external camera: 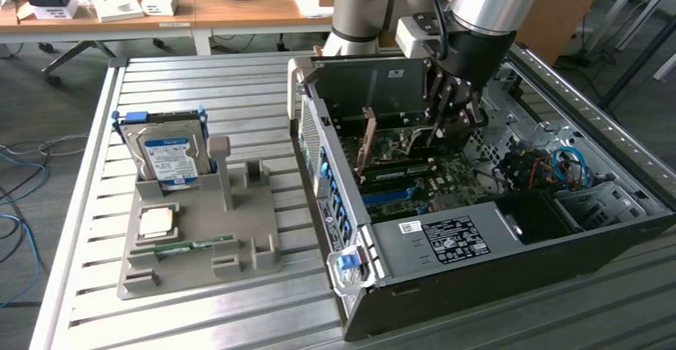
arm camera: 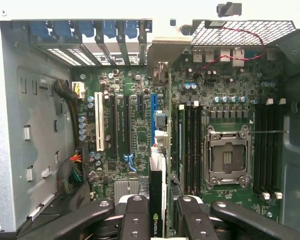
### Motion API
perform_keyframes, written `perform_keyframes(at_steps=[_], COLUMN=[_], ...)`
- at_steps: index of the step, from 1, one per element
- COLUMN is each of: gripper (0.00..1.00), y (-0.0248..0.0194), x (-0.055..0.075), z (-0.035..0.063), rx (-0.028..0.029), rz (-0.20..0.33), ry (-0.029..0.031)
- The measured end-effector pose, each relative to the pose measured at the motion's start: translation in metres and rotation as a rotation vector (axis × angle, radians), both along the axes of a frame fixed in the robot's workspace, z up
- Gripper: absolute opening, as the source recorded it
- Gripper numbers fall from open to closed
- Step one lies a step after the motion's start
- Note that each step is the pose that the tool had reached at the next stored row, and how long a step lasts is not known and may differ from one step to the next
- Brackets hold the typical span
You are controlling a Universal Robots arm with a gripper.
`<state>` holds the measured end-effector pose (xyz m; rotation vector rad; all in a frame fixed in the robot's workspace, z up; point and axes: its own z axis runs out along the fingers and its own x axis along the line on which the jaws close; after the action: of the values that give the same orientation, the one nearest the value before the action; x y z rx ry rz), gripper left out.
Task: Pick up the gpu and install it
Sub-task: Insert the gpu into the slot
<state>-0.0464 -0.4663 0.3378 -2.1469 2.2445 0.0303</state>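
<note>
My gripper (external camera: 452, 124) reaches down into the open computer case (external camera: 317, 89). It is shut on the gpu (arm camera: 157, 210), a thin dark card seen edge-on between the two black fingers (arm camera: 136, 215), with a green logo on its edge. The card's silver bracket (arm camera: 162, 55) stands clear of the rear slot openings. The card stands upright over the motherboard (arm camera: 130, 150), just beside the blue expansion slot (arm camera: 153, 117). In the exterior view the gpu (external camera: 396, 146) stands on edge in the gripper near the case's back wall.
A grey parts holder (external camera: 248, 231) on the slatted table carries a hard drive (external camera: 169, 156), a green memory stick (external camera: 195, 245) and a processor chip (external camera: 158, 222). Inside the case are the power supply (external camera: 454, 235), blue cables (external camera: 571, 164) and the empty processor socket (arm camera: 227, 157).
</note>
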Motion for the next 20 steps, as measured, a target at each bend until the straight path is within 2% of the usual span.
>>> perform_keyframes(at_steps=[20], gripper=[0.26], y=[0.0000], x=[0.0000], z=[-0.0065], rx=[0.0001], rz=[0.000], ry=[-0.0001])
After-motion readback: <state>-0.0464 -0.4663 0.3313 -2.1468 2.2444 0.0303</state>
